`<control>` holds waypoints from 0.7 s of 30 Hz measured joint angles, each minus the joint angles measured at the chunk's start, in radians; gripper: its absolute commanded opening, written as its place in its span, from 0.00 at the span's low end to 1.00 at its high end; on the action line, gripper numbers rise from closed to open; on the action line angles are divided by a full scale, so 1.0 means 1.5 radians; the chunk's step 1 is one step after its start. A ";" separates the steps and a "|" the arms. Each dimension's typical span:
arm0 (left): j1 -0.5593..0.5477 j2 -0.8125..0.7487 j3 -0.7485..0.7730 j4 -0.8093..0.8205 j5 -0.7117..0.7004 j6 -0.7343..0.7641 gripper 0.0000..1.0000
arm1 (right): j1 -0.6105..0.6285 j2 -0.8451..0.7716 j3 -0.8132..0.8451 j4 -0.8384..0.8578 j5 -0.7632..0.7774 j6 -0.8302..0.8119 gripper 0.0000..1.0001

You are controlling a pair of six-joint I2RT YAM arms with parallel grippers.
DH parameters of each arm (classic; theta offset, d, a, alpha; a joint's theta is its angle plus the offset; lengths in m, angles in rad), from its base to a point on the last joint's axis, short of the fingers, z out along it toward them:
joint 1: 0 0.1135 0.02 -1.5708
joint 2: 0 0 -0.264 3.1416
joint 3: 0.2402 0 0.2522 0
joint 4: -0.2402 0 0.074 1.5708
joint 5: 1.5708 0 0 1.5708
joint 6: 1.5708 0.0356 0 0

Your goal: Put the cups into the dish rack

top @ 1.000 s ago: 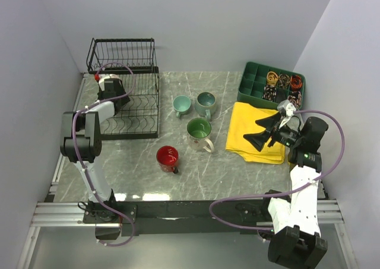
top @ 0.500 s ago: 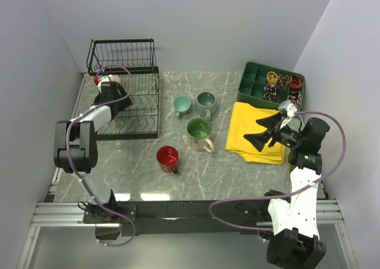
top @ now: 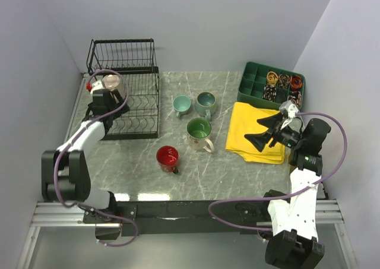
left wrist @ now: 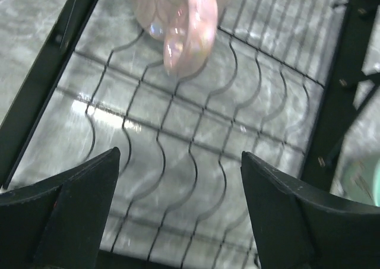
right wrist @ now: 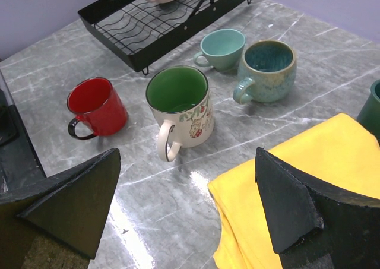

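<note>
Landmark: the dish rack, black wire, at the table's far left, with its long side running near to far.
Right gripper: well to the right of the rack, over a yellow cloth; fingers spread wide, holding nothing.
Red mug: off the rack's near right corner, upright, mouth up, handle toward the near edge.
Cream mug: farther right of the rack, upright, green inside, handle turned near and right, toward the right gripper.
Pale teal mug: just right of the rack's long side, upright, handle nearward.
Speckled teal mug: beside the pale one, on its side away from the rack, upright.
Left gripper: over the left side of the rack's flat base; fingers spread, empty.
Pink-beige mug: on the rack's wire base, just beyond the left fingertips and apart from them, handle facing them; I cannot tell which way its mouth faces.
Progress, as judged: one mug loaded, four on the table.
Next reach, as judged: the pale teal mug lies to the right of the left fingers. Its axis is vertical, so a grip from above across the rim suits.
</note>
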 measured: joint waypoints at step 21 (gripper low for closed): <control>-0.010 -0.492 -0.179 -0.265 0.443 -0.141 0.93 | 0.131 0.176 0.220 -0.419 0.094 -0.332 1.00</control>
